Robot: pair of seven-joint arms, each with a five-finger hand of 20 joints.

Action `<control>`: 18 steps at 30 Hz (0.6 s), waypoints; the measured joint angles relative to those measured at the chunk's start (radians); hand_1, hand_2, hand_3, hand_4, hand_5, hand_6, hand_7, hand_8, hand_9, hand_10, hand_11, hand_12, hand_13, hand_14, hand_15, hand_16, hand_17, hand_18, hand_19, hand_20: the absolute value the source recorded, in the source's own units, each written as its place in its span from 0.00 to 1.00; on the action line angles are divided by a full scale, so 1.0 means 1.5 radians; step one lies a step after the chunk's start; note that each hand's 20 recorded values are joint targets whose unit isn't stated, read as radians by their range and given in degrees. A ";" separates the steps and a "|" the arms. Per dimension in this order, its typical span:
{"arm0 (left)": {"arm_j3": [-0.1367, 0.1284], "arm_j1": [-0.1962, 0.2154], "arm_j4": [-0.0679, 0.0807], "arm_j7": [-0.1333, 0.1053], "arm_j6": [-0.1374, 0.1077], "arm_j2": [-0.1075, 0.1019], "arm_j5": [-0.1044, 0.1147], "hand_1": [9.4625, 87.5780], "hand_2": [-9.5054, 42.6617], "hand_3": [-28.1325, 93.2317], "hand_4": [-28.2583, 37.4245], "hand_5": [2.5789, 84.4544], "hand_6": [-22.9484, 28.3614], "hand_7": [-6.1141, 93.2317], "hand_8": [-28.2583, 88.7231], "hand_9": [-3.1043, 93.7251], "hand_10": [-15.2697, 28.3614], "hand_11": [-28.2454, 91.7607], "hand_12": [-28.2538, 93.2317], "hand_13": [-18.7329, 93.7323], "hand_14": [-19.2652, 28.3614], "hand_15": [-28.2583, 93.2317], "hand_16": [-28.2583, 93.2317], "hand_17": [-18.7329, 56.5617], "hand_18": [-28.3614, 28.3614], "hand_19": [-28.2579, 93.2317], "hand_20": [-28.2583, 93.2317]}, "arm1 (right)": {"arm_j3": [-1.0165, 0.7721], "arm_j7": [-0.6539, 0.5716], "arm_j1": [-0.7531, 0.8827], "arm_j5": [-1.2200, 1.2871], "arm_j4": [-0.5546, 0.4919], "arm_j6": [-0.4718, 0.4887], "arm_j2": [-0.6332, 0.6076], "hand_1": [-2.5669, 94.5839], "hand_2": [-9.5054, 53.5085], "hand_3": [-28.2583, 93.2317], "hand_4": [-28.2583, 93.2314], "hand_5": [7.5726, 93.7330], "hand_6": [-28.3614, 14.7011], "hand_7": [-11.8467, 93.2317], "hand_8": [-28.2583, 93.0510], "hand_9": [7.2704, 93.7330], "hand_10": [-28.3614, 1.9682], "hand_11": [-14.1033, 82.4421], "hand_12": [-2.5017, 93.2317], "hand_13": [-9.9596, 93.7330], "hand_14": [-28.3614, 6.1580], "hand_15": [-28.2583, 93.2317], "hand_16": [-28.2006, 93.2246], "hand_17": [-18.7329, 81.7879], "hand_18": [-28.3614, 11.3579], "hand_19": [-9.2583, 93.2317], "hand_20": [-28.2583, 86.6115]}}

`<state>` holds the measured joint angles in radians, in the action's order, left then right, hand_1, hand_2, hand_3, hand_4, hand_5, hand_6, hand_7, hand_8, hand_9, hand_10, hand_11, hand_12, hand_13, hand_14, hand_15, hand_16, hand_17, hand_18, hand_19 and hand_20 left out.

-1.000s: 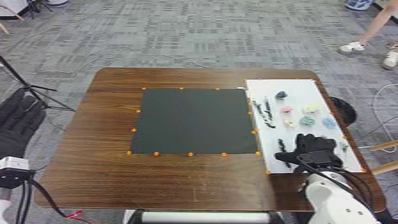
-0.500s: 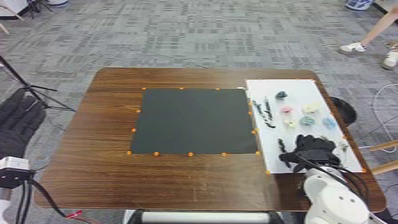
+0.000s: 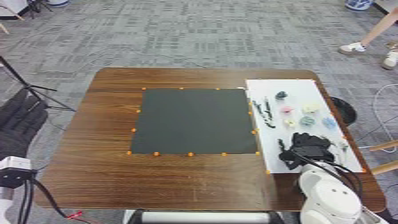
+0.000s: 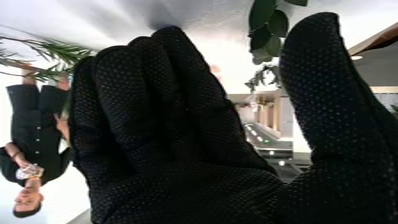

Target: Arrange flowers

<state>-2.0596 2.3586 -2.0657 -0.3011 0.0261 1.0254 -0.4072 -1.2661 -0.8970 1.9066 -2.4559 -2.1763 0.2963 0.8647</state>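
At the far left, off the side of the brown table (image 3: 75, 170), holds the left hand (image 3: 19, 122) open, with straight fingers. Next along, has a dark square sheet (image 3: 191, 120) on the table, edged with orange markers (image 3: 156, 153). To its right, has the flowers laid out on a white sheet (image 3: 293, 87): from left to right, long dark stems (image 3: 266, 112), a dark flower (image 3: 281, 94), a pink flower (image 3: 286, 109), a yellow flower (image 3: 289, 123), a green flower (image 3: 307, 121), a cream flower (image 3: 311, 108) and a blue flower (image 3: 329, 123). Holds the right hand (image 3: 308, 150) over the near part of the white sheet, between a dark sprig (image 3: 282, 144) and a grey-green sprig (image 3: 344, 145); cannot tell about contact. In the right wrist view, spreads it open, with extended fingers and thumb apart, near narrow leaves (image 4: 55, 48) and rounded leaves (image 4: 260, 15). Beyond the table's right edge, has a black bin (image 3: 345, 111).
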 measured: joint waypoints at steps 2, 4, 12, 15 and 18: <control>0.001 -0.002 0.000 0.000 0.000 -0.001 0.000 0.16 0.40 0.85 0.00 0.44 0.58 0.12 0.18 0.35 0.66 0.35 0.32 0.36 0.65 0.36 0.21 0.19 0.68 0.38 0.31 | 0.007 -0.002 -0.007 -0.006 0.004 0.003 0.001 0.36 0.00 0.84 0.00 0.67 0.45 0.37 0.18 0.55 0.17 0.65 0.44 0.56 0.12 0.84 0.46 0.41 0.00 0.82 0.46; 0.002 -0.003 0.000 0.000 0.000 -0.001 0.000 0.16 0.40 0.85 0.00 0.44 0.58 0.12 0.18 0.35 0.66 0.35 0.32 0.36 0.66 0.36 0.21 0.19 0.68 0.38 0.31 | 0.019 -0.006 -0.016 -0.015 0.009 0.010 0.001 0.36 0.00 0.84 0.00 0.68 0.46 0.38 0.17 0.55 0.16 0.66 0.45 0.56 0.12 0.84 0.47 0.41 0.00 0.83 0.46; 0.004 -0.006 0.001 0.001 0.000 -0.005 0.001 0.16 0.40 0.85 0.00 0.44 0.58 0.12 0.18 0.35 0.66 0.35 0.32 0.36 0.66 0.36 0.21 0.19 0.68 0.38 0.31 | 0.080 -0.021 -0.059 -0.053 0.025 0.045 -0.009 0.40 0.00 0.85 0.00 0.71 0.50 0.45 0.16 0.59 0.20 0.71 0.49 0.60 0.15 0.85 0.52 0.43 0.00 0.84 0.50; 0.006 -0.007 0.001 0.002 0.000 -0.006 0.001 0.16 0.40 0.85 0.00 0.44 0.58 0.12 0.18 0.35 0.66 0.35 0.32 0.36 0.66 0.36 0.21 0.19 0.68 0.38 0.31 | 0.109 -0.020 -0.076 -0.062 0.027 0.045 -0.014 0.41 0.00 0.85 0.00 0.73 0.52 0.47 0.15 0.60 0.22 0.71 0.50 0.61 0.17 0.85 0.53 0.44 0.00 0.84 0.51; 0.009 -0.008 0.003 0.002 0.000 -0.008 0.004 0.16 0.40 0.85 0.00 0.44 0.58 0.12 0.18 0.35 0.66 0.35 0.32 0.36 0.66 0.36 0.21 0.19 0.68 0.38 0.31 | 0.123 -0.020 -0.089 -0.068 0.032 0.045 -0.015 0.44 0.00 0.83 0.00 0.73 0.55 0.47 0.31 0.62 0.24 0.71 0.51 0.62 0.19 0.84 0.55 0.45 0.00 0.84 0.52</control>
<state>-2.0460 2.3459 -2.0620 -0.2983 0.0266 1.0136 -0.4013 -1.0809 -0.9265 1.7732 -2.5576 -2.1284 0.3641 0.8428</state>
